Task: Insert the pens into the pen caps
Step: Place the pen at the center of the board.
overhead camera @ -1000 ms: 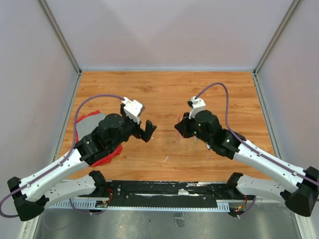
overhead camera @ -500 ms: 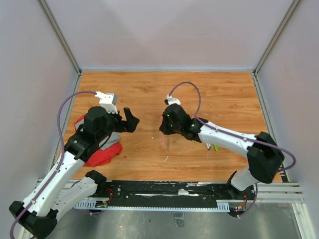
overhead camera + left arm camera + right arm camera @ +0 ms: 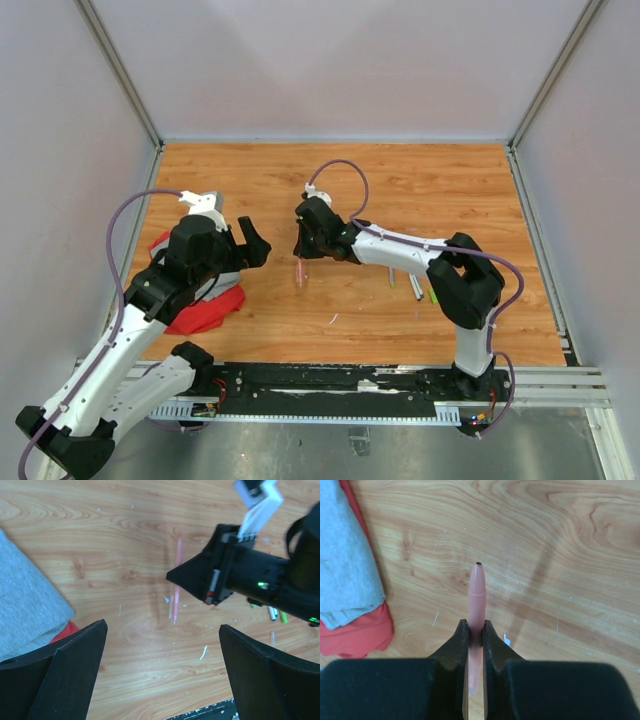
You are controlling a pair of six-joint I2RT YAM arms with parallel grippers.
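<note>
one pink pen [image 3: 476, 595] is counted. three slim loose pieces [image 3: 415, 287] are made out on the table [image 3: 450, 190], two greenish and one whitish; pens and caps cannot be told apart there. two cloths are seen: one grey cloth [image 3: 25, 610] and one red cloth [image 3: 205, 310]. two grippers are counted: the left gripper [image 3: 162, 627] and the right gripper [image 3: 475, 627].

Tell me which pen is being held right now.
The pink pen, clamped in the right claw. The other pens lie loose on the table.
</note>
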